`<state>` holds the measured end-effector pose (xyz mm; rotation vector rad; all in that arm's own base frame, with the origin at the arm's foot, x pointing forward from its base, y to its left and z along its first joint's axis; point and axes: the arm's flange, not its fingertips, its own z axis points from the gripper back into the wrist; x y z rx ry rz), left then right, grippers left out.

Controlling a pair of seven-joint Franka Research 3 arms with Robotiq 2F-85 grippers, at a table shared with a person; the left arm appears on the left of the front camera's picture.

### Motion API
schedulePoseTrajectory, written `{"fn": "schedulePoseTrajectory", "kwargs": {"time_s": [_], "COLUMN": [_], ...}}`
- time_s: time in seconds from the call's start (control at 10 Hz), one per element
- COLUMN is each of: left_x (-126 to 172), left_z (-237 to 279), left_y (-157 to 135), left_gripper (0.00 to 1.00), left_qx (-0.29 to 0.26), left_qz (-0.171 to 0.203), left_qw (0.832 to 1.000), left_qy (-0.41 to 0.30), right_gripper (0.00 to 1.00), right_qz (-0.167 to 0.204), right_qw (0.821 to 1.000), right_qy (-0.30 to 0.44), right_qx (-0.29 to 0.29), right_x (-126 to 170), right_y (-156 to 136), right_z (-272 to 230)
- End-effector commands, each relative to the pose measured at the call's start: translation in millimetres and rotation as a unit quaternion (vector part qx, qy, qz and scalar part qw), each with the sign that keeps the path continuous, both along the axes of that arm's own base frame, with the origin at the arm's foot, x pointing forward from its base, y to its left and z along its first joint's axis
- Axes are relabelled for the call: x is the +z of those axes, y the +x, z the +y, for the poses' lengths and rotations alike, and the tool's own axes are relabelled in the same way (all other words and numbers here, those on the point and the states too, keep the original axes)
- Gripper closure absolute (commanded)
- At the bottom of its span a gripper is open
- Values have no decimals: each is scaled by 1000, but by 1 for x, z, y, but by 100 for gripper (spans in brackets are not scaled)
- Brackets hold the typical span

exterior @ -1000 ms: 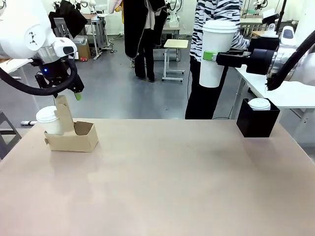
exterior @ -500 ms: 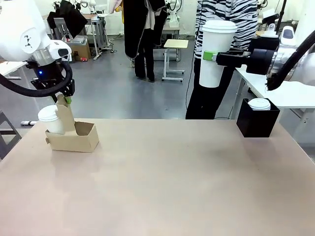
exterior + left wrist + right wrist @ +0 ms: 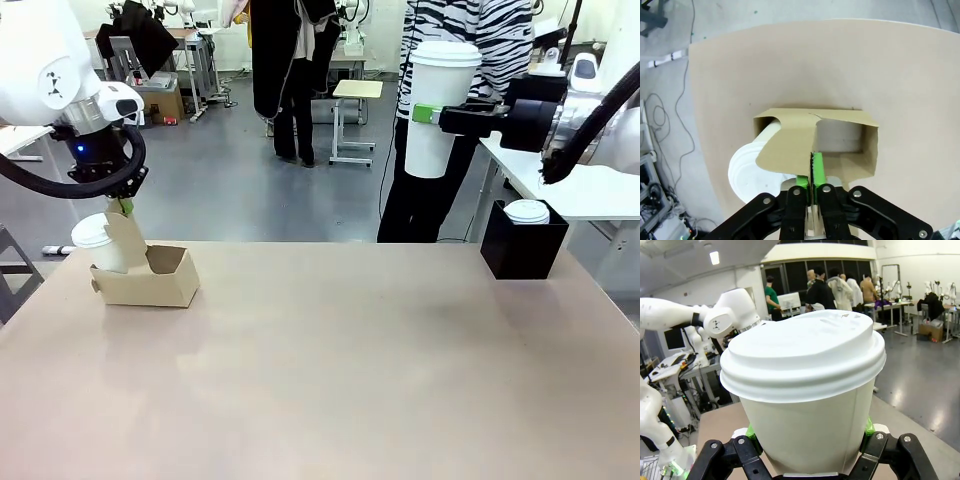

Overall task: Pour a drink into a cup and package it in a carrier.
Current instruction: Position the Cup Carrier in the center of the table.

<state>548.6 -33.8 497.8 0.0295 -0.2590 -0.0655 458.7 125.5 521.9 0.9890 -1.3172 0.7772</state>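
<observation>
In left hand (image 3: 813, 159), carrier (image 3: 790, 142) handle

Carrier (image 3: 150, 285) far left — small cup (image 3: 95, 245) seemingly in it; box (image 3: 520, 258) far right.

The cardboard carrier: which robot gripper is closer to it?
Left. The left gripper pinches the handle of the carrier; the right gripper holds a tall cup aloft across the table.

Table (image 3: 350, 380): carrier (image 3: 150, 287), apparently down; black box (image 3: 520, 258)
</observation>
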Motion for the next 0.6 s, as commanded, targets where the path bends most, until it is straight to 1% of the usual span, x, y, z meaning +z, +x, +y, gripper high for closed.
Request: {"fn": "schedulePoseTrajectory", "kwargs": {"time_s": [0.0, 0.1, 0.2, 0.3, 0.5], "left_x": [-1, -1, -2, 0, 0], "left_z": [0, 0, 0, 0, 0], "left_y": [-9, -10, -8, -2, -2], "left_gripper": [100, 100, 100, 100, 100], "left_qx": [13, 15, 43, 1, 1], "left_qz": [-7, -8, -23, 0, 0], "left_qw": [1000, 1000, 999, 1000, 1000], "left_qy": [5, 5, 8, 0, 0], "right_gripper": [17, 17, 17, 17, 17], "right_qz": [-10, -10, -10, -10, -10], "right_qw": [1000, 1000, 1000, 1000, 1000], "right_qy": [4, 4, 4, 4, 4], "right_qx": [2, 2, 2, 2, 2], "right_x": [4, 4, 4, 4, 4], "right_y": [2, 2, 2, 2, 2], "right_z": [2, 2, 2, 2, 2]}}
